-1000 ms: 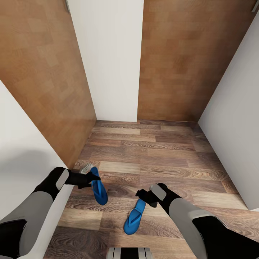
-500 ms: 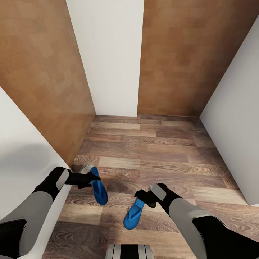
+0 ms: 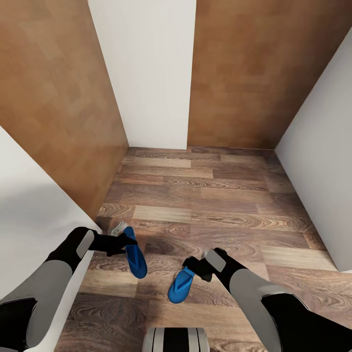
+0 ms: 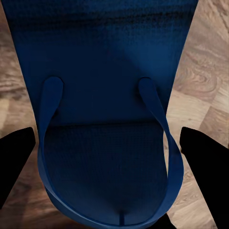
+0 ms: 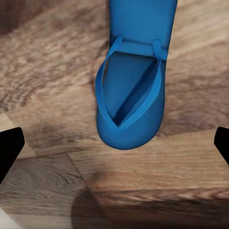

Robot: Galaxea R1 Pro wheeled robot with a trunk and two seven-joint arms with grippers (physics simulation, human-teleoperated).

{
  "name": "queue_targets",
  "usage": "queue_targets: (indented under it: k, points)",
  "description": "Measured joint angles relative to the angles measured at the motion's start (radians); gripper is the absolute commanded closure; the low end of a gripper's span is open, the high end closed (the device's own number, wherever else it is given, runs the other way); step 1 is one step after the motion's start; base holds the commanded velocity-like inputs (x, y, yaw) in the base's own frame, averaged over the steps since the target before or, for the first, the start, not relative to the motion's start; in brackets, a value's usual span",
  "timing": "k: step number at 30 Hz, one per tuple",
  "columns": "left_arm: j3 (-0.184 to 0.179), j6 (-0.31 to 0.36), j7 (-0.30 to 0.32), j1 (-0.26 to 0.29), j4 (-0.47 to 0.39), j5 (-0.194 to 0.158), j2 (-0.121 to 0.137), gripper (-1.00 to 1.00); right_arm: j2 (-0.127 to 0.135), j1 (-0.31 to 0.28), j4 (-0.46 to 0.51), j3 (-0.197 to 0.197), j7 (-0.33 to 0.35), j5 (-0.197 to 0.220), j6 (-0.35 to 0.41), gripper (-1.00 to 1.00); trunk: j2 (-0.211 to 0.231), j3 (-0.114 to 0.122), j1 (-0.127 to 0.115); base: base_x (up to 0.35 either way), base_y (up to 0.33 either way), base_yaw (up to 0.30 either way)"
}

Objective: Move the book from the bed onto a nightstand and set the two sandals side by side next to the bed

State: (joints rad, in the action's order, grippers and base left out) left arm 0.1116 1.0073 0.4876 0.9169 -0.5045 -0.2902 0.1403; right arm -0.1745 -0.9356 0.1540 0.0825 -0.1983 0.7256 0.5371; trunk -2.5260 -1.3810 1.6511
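Note:
Two bright blue sandals are in front of me. My left gripper (image 3: 128, 240) is shut on one sandal (image 3: 135, 256) and holds it just above the plank floor. In the left wrist view that sandal (image 4: 107, 95) spans the gap between the black fingers (image 4: 16, 157). The other sandal (image 3: 180, 287) lies flat on the floor. My right gripper (image 3: 191, 266) hovers open over its upper end. In the right wrist view this sandal (image 5: 131, 86) lies strap-up, with the fingertips (image 5: 9, 145) wide apart. The book, the bed and the nightstand are out of view.
This is a narrow floor space. White walls stand at the left (image 3: 29, 205) and right (image 3: 322, 161). Tall brown wood panels (image 3: 54, 107) (image 3: 254, 73) flank a white wall strip (image 3: 146, 73) ahead. My base (image 3: 176, 340) shows at the bottom edge.
The whole view has shifted: floor, far walls and the lying sandal slid up the picture. The held sandal stayed with the left gripper. Neither gripper changed its state.

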Motion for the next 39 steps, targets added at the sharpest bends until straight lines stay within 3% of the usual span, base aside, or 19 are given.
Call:
queue_targets:
  k: [3, 12, 23, 25, 31, 38, 39]
  points:
    - [0.000, 0.000, 0.020, 0.000, -0.001, 0.000, 0.000, 1.00, 0.000, 0.000, 0.006, 0.001, 0.001, 0.000, -0.001, -1.00, -0.001, -0.012, 0.001, 0.000, 0.000, 0.000]
    - [0.001, 0.004, 0.083, 0.000, -0.001, -0.001, 0.001, 1.00, 0.000, 0.000, 0.045, 0.002, 0.002, 0.000, -0.005, -1.00, -0.001, -0.012, 0.001, 0.000, 0.000, 0.000]
    - [0.000, 0.008, 0.239, 0.000, -0.002, 0.002, 0.010, 1.00, 0.000, 0.000, 0.050, 0.004, 0.005, 0.000, -0.034, -1.00, -0.001, -0.012, 0.001, 0.000, 0.000, 0.000]
    - [0.001, 0.010, 0.308, -0.003, -0.002, 0.000, 0.015, 1.00, 0.000, 0.000, 0.050, 0.006, 0.007, 0.000, -0.035, -1.00, -0.001, -0.012, 0.001, 0.000, 0.000, 0.000]
    - [0.002, -0.018, 0.624, -0.035, -0.003, 0.010, 0.028, 1.00, 0.000, 0.000, 0.050, 0.007, 0.012, 0.000, -0.035, -1.00, -0.001, -0.012, 0.001, 0.000, 0.000, 0.000]
    - [0.002, -0.110, 0.871, -0.081, -0.036, 0.032, 0.031, 1.00, 0.000, 0.000, 0.050, 0.008, 0.026, 0.000, -0.035, -1.00, -0.001, -0.012, 0.001, 0.000, 0.000, 0.000]
    - [0.002, -0.116, 0.885, -0.086, -0.044, 0.038, 0.031, 1.00, 0.000, 0.000, 0.050, 0.008, 0.029, 0.000, -0.035, -1.00, -0.001, -0.012, 0.001, 0.000, 0.000, 0.000]
